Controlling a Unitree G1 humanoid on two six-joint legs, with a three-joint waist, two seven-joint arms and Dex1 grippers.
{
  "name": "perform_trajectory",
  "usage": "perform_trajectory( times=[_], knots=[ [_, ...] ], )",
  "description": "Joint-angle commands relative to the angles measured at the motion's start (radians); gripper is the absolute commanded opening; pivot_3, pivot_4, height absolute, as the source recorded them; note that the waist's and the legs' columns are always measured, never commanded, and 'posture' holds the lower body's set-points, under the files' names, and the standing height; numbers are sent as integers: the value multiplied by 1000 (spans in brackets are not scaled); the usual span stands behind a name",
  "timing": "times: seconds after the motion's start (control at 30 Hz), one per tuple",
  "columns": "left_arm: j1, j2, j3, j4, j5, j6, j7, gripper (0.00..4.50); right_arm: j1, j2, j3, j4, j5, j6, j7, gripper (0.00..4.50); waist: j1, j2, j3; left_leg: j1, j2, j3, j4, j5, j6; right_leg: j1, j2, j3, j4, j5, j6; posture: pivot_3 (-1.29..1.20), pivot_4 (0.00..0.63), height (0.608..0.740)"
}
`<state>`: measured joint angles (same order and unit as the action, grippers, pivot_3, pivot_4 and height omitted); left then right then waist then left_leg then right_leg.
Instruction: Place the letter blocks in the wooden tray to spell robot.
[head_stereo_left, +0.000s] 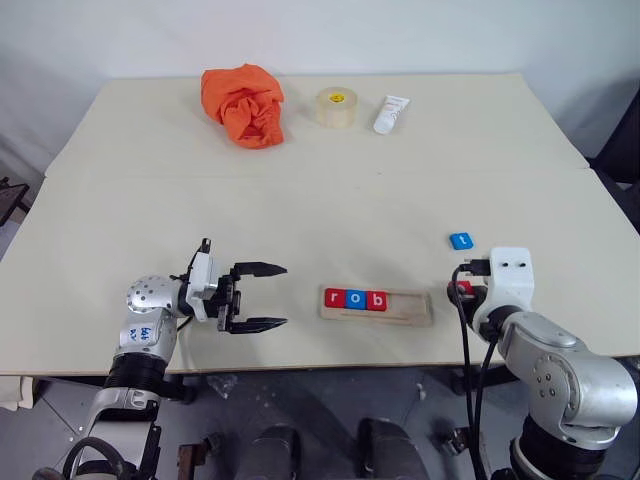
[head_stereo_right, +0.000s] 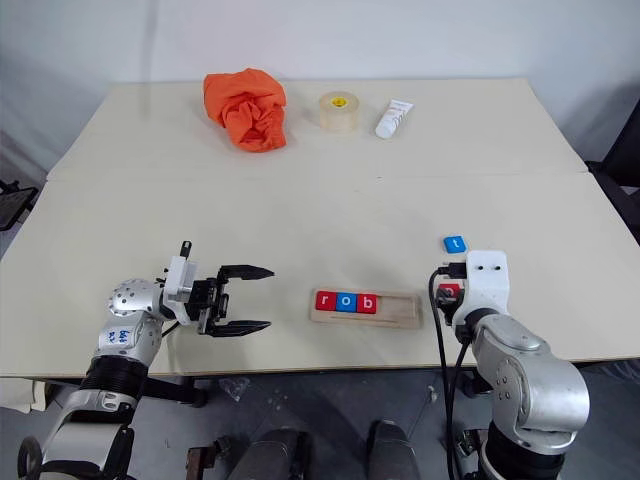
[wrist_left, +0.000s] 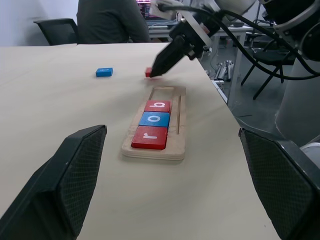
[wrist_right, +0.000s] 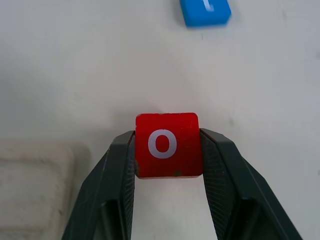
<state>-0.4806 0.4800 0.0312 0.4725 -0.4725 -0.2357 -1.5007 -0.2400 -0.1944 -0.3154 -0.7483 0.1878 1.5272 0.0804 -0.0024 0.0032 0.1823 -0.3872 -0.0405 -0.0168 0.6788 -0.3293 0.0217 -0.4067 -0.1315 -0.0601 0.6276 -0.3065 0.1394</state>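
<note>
The wooden tray (head_stereo_left: 410, 306) lies near the table's front edge. Its left part holds a red r (head_stereo_left: 335, 297), a blue o (head_stereo_left: 355, 298) and a red b (head_stereo_left: 376, 300) in a row. Just right of the tray's end, my right gripper (wrist_right: 167, 137) is shut on a red o block (wrist_right: 168, 145), held by its two sides a little above the table. A blue t block (head_stereo_left: 461, 241) lies flat on the table just beyond it. My left gripper (head_stereo_left: 262, 296) hangs open and empty to the left of the tray, pointing toward it.
At the far side of the table sit a crumpled orange cloth (head_stereo_left: 244, 104), a tape roll (head_stereo_left: 336, 107) and a white tube (head_stereo_left: 391, 114). In the left wrist view a seated person (wrist_left: 112, 20) and chairs show beyond the table's right end.
</note>
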Motion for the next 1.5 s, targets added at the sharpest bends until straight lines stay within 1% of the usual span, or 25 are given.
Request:
perform_trajectory(
  times=[0.03,0.2,0.23,0.27,0.37,0.43,0.5,0.53,0.6,0.7,0.8,0.87,0.97,1.23,1.4,1.43,1.47,1.5],
  knots=[
    [-6,7,5,-21,-16,-3,-53,4500,7,-1,-14,-59,9,-11,18,2408,0,0,0,0,0,0,0,0,0,0,0,0,0,0,0,0,150,740],
    [-8,2,2,-19,-15,-5,-50,4500,9,-70,-29,-53,34,-25,84,4136,0,0,0,0,0,0,0,0,0,0,0,0,0,0,0,0,150,740],
    [-8,1,2,-19,-15,-5,-49,4500,6,-90,-35,-48,49,-28,110,4413,1,0,0,0,0,0,0,0,0,0,0,0,0,0,0,0,150,740],
    [-8,0,2,-18,-15,-5,-48,4500,5,-105,-39,-44,59,-31,128,4466,1,0,0,0,0,0,0,0,0,0,0,0,0,0,0,0,150,740],
    [-12,-6,-1,-11,-12,-8,-46,4500,40,-274,-54,21,115,-133,279,4466,2,0,0,0,0,0,0,0,1,0,0,1,0,0,0,0,150,740],
    [-14,-9,-2,-10,-11,-8,-45,4500,68,-358,-59,65,142,-213,362,4466,3,0,0,0,-1,0,0,0,2,0,0,0,-1,0,0,0,150,740],
    [-16,-10,-2,-10,-11,-7,-43,4500,111,-459,-47,125,167,-341,483,4466,2,0,0,0,-1,1,0,0,3,1,0,1,-1,0,1,0,150,740],
    [-16,-10,-2,-10,-11,-7,-43,4500,127,-492,-41,148,175,-392,525,4466,2,0,0,0,0,1,1,-1,3,1,0,0,-1,0,1,0,150,740],
    [-16,-8,-2,-13,-12,-4,-44,4500,169,-593,-4,236,168,-555,663,4466,2,0,0,0,0,1,1,-1,3,1,0,0,-2,0,1,0,150,740],
    [-14,-1,0,-17,-14,0,-45,4500,194,-686,42,334,158,-748,814,4466,2,-1,0,0,0,2,2,0,3,2,0,0,-2,1,1,0,150,740],
    [-8,11,2,-27,-14,6,-44,4500,152,-769,118,489,132,-957,981,4466,0,-1,0,0,0,3,3,0,4,3,0,0,-3,1,1,0,150,740],
    [0,18,6,-39,-16,10,-40,4500,100,-795,176,596,105,-1062,1048,4466,1,-1,1,2,1,3,3,0,4,6,0,-1,-5,1,1,0,150,740],
    [14,26,10,-59,-20,17,-32,4500,22,-802,244,722,65,-1174,1107,4466,1,-1,1,2,1,2,4,0,4,8,0,-1,-6,1,2,0,150,740],
    [87,52,30,-159,-29,51,4,4500,-191,-783,395,1033,-63,-1374,1202,4466,3,-1,1,2,0,1,4,0,3,8,-2,-3,-8,1,2,0,150,740],
    [113,58,40,-197,-31,63,21,4500,-257,-773,437,1140,-94,-1453,1243,4466,4,-1,1,2,1,-1,5,0,3,11,-2,-5,-9,1,2,0,150,740],
    [116,59,41,-202,-32,65,24,4500,-266,-768,438,1151,-93,-1459,1246,4089,3,-1,1,2,0,-1,5,0,3,11,-2,-5,-9,1,2,0,150,740],
    [123,60,43,-209,-32,66,27,4500,-275,-762,441,1157,-92,-1457,1253,3906,3,-1,1,2,0,-1,5,0,3,12,-2,-5,-10,1,2,0,150,740],
    [129,60,46,-217,-31,67,31,4500,-282,-757,445,1160,-95,-1459,1257,3534,2,-1,1,2,0,-1,5,0,3,12,-2,-5,-10,1,2,0,150,740]
  ],
)
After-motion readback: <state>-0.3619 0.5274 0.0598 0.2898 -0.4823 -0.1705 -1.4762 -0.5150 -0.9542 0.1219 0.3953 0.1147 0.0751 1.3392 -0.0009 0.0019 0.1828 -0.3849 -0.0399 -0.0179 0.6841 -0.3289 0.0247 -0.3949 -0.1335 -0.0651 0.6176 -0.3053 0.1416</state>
